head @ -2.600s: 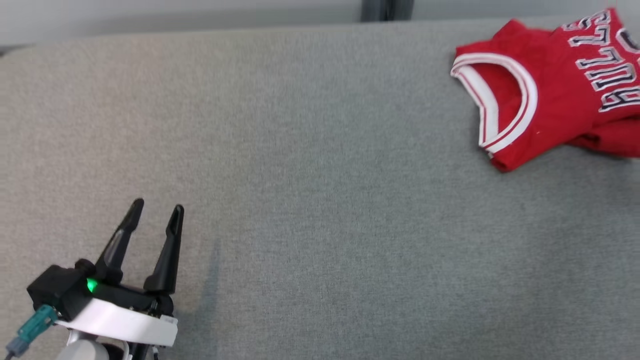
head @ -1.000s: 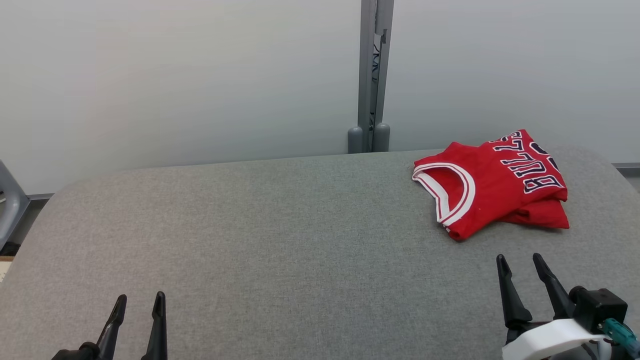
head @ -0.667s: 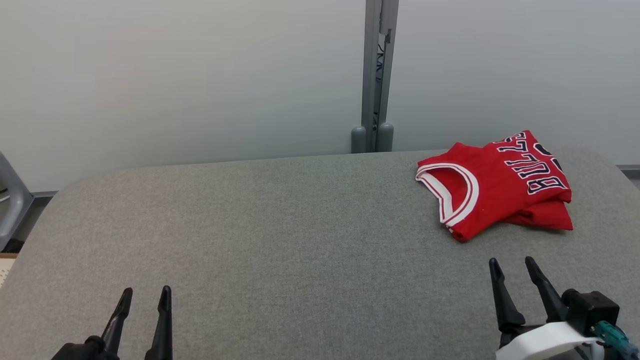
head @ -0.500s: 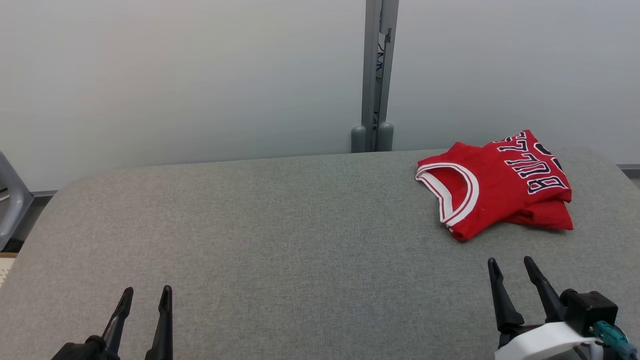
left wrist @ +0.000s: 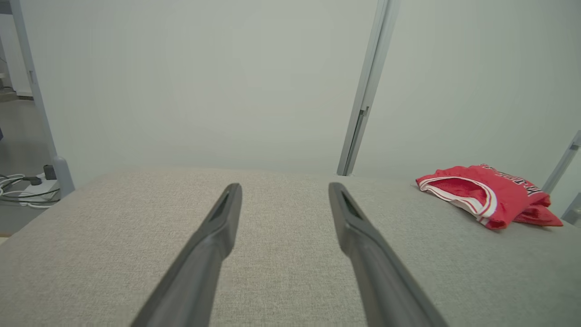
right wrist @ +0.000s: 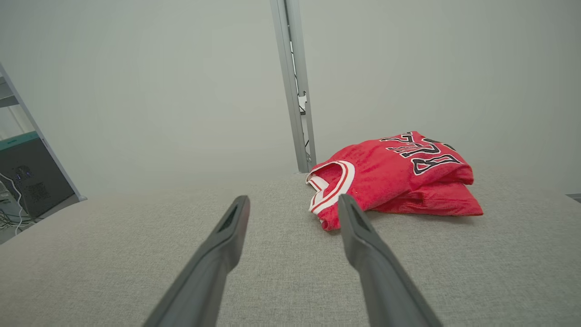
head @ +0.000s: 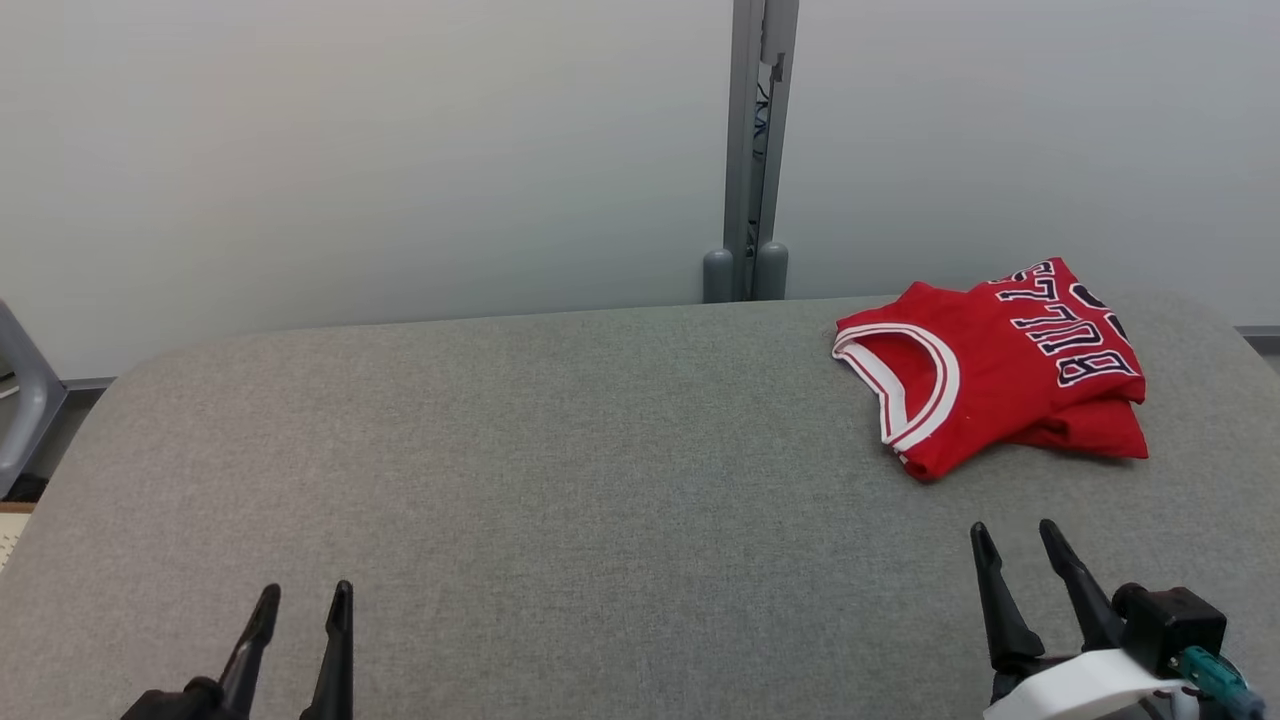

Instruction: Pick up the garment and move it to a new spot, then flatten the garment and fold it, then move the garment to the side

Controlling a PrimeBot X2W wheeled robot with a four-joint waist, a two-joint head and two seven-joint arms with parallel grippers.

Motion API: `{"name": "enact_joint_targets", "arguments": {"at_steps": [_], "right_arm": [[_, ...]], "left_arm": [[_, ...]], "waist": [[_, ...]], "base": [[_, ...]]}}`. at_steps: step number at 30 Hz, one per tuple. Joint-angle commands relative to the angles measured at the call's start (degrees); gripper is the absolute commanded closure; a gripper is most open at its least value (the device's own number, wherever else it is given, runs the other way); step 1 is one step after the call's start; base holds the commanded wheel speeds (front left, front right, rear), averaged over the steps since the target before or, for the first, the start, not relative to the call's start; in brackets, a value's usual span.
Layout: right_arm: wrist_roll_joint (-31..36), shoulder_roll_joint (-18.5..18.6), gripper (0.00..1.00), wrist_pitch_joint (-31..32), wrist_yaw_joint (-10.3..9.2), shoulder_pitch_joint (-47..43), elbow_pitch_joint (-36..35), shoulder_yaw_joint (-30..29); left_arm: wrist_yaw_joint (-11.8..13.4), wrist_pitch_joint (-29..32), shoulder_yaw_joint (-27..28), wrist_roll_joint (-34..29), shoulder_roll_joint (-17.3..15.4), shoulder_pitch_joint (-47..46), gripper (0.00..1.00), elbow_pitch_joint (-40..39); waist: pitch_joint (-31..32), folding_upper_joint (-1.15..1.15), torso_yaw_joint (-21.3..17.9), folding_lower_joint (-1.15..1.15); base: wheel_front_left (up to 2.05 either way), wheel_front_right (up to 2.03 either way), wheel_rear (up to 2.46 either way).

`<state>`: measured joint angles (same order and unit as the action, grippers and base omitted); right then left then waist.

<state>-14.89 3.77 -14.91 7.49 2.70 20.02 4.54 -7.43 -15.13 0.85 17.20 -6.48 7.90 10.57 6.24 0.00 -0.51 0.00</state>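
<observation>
Red jersey [head: 1000, 385] lies loosely folded at the far right of the grey table [head: 560, 480], ahead of our right gripper [head: 1012, 528], well apart from our left gripper [head: 305, 592]; both stand open, empty. We judge it light and limp; pinch the white trim [head: 952, 385].

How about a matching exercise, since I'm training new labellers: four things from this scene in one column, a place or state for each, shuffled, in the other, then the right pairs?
Column one
1. red jersey
2. left gripper
3. right gripper
4. grey metal post

Column two
A. upright, behind the far edge of the table
B. open, over the table's near right
C. folded, lying at the table's far right
D. open, over the table's near left

Pairs: 1-C, 2-D, 3-B, 4-A
</observation>
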Motion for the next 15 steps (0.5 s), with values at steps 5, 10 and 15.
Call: {"name": "enact_joint_targets", "arguments": {"at_steps": [5, 10, 15], "right_arm": [[-2.0, -0.4, 1.0, 0.9, 0.0, -0.6, 1.3, -0.6], [-7.4, -0.4, 1.0, 2.5, 0.0, -0.2, 0.8, -1.4], [-12.4, -0.4, 1.0, 3.7, 0.0, 0.0, 0.2, -2.0]], "left_arm": [[0.0, 0.7, 0.1, 2.0, 0.7, 0.4, 1.0, 1.6], [0.0, 2.3, 0.6, 7.1, 0.9, -0.7, 1.0, 1.7], [0.0, 3.6, 0.9, 12.0, 1.1, -1.7, 1.0, 1.7]], "waist": [[-0.1, 0.0, 0.0, 0.0], [-0.4, 0.0, 0.0, 0.0], [-0.6, 0.0, 0.1, 0.0]], "base": [[0.0, 0.0, 0.0], [0.0, 0.0, 0.0], [0.0, 0.0, 0.0]]}}
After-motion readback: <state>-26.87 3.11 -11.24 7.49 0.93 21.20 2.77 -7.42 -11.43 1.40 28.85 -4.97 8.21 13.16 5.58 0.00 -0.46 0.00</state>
